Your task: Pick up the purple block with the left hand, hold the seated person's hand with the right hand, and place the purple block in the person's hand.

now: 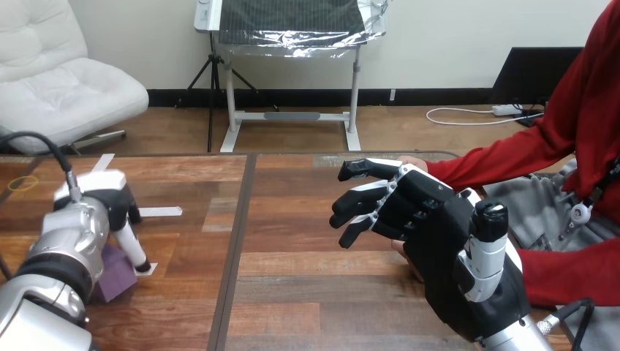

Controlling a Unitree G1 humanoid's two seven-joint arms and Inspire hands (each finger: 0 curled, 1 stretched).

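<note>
Wooden tabletop (307, 292) before you: your left hand (110, 208) stands over the chunky purple block (117, 276), grip unclear, block's long axis half hidden. Your right hand (417, 212), fingers loosely spread, covers the person's hand (414, 162).

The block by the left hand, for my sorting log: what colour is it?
The block is purple, clearest in the head view.

table (307, 281) middle, bare (wide); right hand (439, 230) beside
</note>
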